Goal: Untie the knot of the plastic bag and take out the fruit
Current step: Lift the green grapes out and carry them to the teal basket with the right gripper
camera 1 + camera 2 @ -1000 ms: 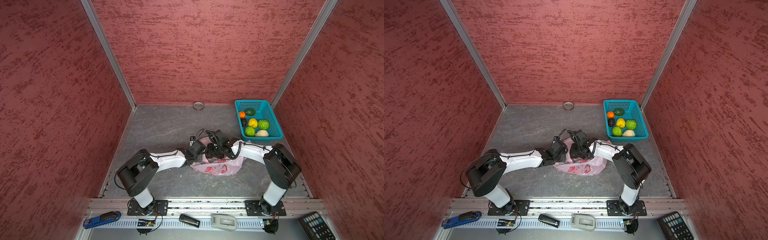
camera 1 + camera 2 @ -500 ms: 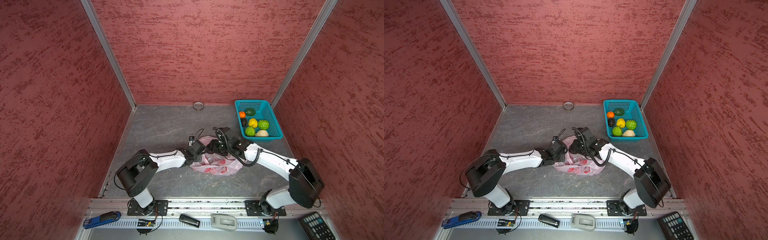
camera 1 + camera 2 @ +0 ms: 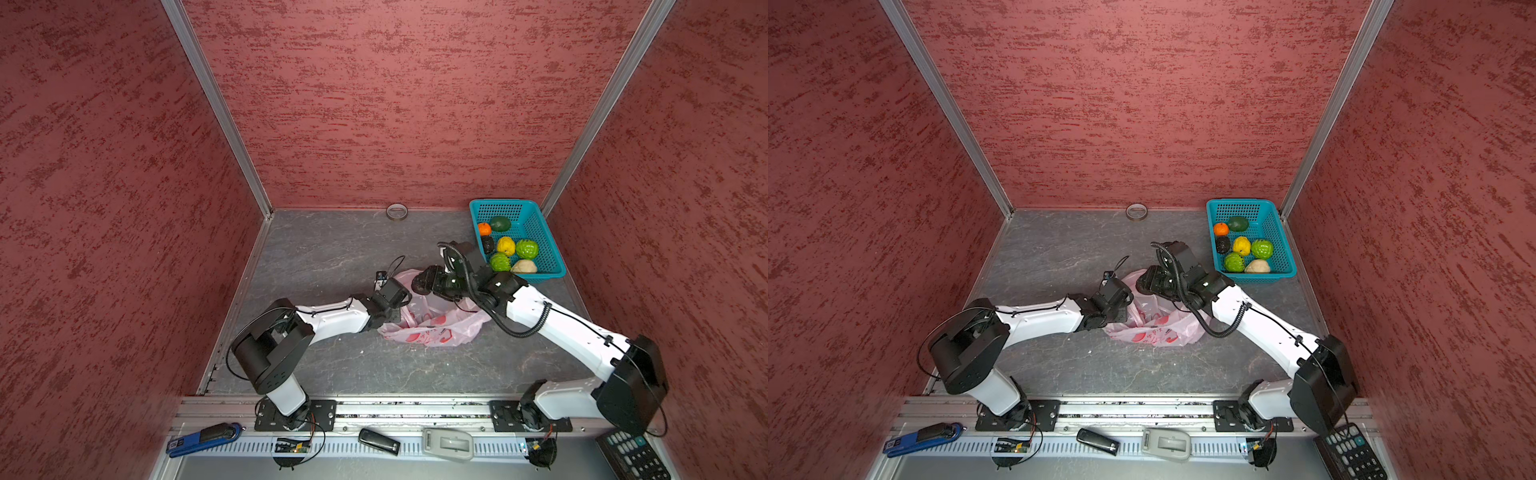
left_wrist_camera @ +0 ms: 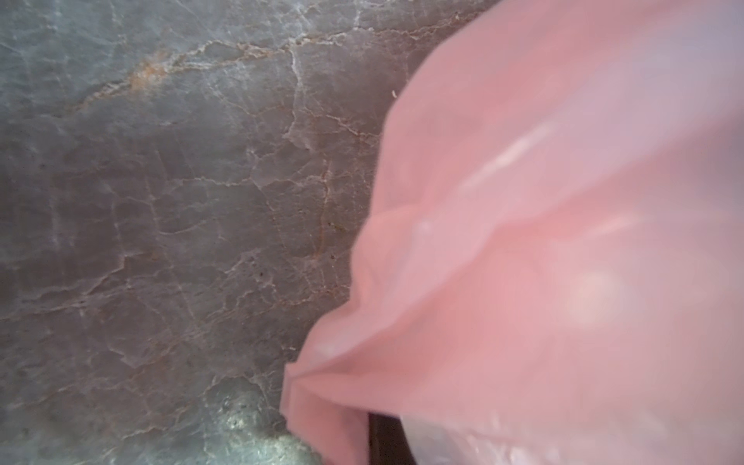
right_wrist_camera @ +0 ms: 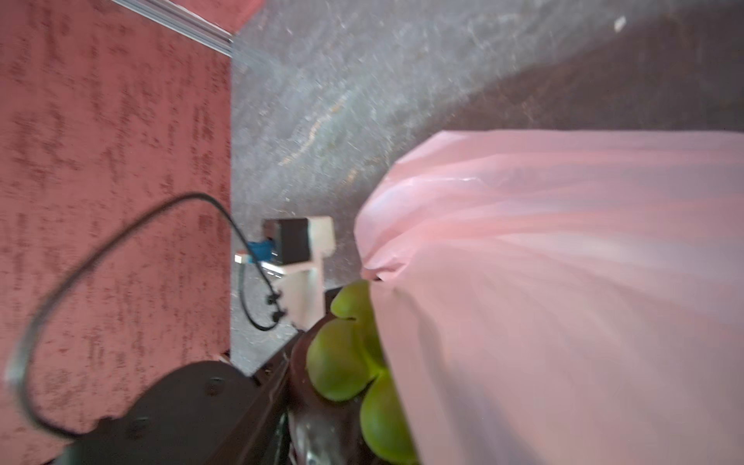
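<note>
Knot not visible and the bag mouth looks open, so the step in hand is taking out fruit. The plastic bag (image 3: 432, 332) lies mid-worktop, a bit toward the right edge. Left gripper (image 3: 402, 308) is closed, pinching the bag's rim. Right gripper (image 3: 420, 283) is at the bag's back side, jaws part-way apart around a dark purple fruit with green leaves on top, seemingly gripped, half under film. Seven fruits sit in the teal basket (image 3: 552, 266), back right corner. Next: lift the fruit clear of the film and carry it to the basket.
</note>
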`<action>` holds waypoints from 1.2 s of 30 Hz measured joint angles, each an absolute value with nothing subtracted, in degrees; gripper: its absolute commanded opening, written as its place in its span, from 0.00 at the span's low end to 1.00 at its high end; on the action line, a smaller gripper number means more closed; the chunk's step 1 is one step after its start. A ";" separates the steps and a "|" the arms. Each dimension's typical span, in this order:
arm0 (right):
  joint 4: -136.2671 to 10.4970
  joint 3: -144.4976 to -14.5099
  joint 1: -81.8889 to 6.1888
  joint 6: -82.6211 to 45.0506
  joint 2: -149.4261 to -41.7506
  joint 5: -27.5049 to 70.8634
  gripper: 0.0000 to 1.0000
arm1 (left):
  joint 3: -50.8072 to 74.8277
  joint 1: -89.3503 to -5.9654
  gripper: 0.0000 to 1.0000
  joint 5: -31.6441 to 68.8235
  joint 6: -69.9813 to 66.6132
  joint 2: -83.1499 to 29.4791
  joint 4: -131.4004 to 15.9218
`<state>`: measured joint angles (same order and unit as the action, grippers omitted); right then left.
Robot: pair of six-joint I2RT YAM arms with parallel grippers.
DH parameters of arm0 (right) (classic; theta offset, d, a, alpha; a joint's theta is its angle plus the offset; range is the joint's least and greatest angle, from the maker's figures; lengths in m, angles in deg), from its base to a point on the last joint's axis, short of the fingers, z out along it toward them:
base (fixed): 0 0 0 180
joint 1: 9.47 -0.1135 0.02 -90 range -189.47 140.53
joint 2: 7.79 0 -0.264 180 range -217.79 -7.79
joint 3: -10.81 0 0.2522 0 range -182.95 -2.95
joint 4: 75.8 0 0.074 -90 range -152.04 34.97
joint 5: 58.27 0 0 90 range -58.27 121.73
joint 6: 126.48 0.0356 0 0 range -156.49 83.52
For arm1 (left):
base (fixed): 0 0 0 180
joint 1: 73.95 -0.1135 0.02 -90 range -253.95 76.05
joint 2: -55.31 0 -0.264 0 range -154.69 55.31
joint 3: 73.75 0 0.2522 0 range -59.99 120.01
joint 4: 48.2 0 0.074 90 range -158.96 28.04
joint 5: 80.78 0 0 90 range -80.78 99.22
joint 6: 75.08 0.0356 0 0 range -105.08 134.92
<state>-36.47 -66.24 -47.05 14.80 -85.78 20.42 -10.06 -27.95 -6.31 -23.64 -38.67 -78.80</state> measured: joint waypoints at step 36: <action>-50.94 -67.92 -8.80 6.23 -91.51 22.28 0.49 | -8.42 -35.51 0.00 -6.25 -20.21 -36.31 -86.03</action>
<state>-50.94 -67.92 -8.80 6.23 -91.51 22.28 -8.42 -35.51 -6.25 -20.21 -36.31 -86.03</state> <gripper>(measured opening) 0.562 0.050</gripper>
